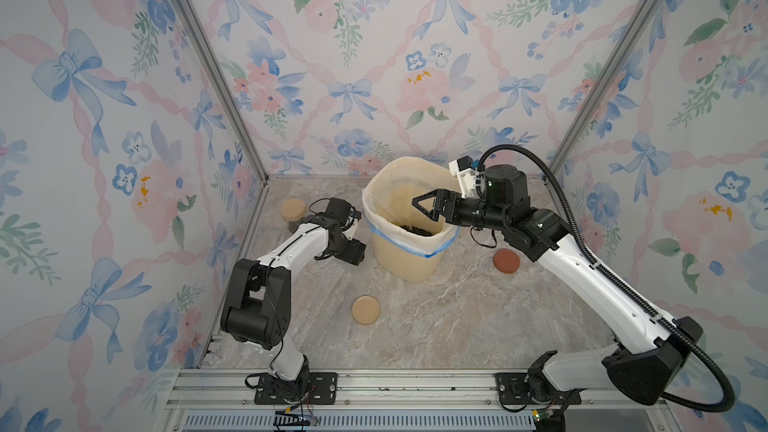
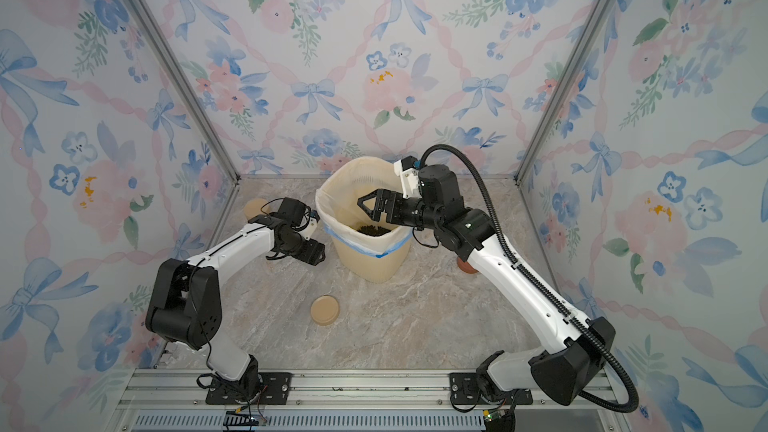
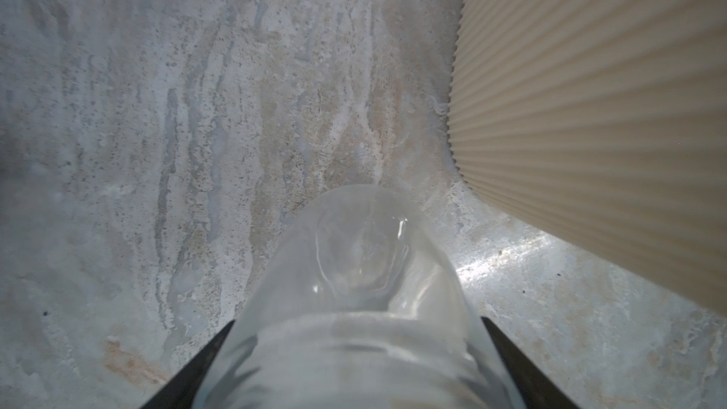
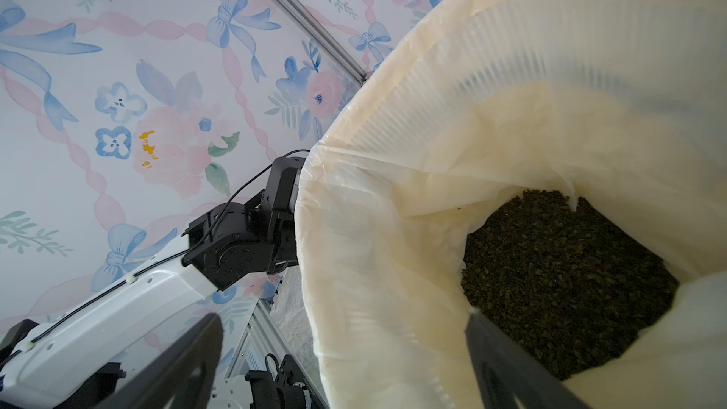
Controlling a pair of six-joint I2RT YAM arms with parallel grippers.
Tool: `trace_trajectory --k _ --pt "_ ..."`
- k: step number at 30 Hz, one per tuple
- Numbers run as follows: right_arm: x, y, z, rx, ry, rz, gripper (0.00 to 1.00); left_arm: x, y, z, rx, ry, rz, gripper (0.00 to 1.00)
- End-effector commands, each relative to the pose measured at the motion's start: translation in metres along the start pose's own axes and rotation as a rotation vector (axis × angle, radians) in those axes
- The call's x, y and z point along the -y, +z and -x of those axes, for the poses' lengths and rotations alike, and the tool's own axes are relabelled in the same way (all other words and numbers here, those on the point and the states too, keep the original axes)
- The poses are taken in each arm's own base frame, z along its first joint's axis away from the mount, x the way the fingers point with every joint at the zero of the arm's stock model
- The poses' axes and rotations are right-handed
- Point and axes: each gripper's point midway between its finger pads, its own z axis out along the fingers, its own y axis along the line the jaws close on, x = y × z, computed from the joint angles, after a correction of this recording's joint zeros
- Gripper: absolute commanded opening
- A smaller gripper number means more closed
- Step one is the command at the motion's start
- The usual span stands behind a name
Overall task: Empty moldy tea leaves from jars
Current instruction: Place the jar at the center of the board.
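Left gripper (image 3: pixel 358 322) straddles clear empty jar (image 3: pixel 354 253) low at bench (image 3: pixel 157 151), just beside bin (image 3: pixel 590 112) wall; clamped or loose, cannot tell. Seat base flat, open wide, back out straight, avoid nudging bin. Right gripper (image 1: pixel 424 206) jaws apart, empty, above bin mouth. Moldy tea leaves (image 4: pixel 562 277) heaped inside liner (image 4: pixel 393 230). Lidded jar (image 1: pixel 293 213) near far left corner, partly hidden behind left arm (image 1: pixel 291 251). Jar beneath reddish lid (image 1: pixel 506 260): cannot tell.
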Motion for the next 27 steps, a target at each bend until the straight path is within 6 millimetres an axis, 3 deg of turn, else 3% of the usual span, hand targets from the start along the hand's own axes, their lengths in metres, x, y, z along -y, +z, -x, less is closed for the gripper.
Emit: trace_trajectory --k 1,7,15,27 --pt "-0.001 -0.005 0.002 0.012 0.004 0.011 0.98 0.005 -0.004 0.007 0.017 0.019 -0.024 0.89" --pt "-0.003 -0.005 0.002 0.014 0.011 0.024 0.98 0.005 -0.010 0.009 0.034 0.022 -0.024 0.97" --pt "0.000 -0.005 0.001 0.010 0.010 0.014 0.97 0.003 -0.023 0.018 0.077 0.006 -0.011 0.98" --pt "0.004 -0.020 0.013 0.038 -0.016 -0.017 0.98 -0.002 -0.076 0.027 0.229 -0.044 -0.019 0.98"
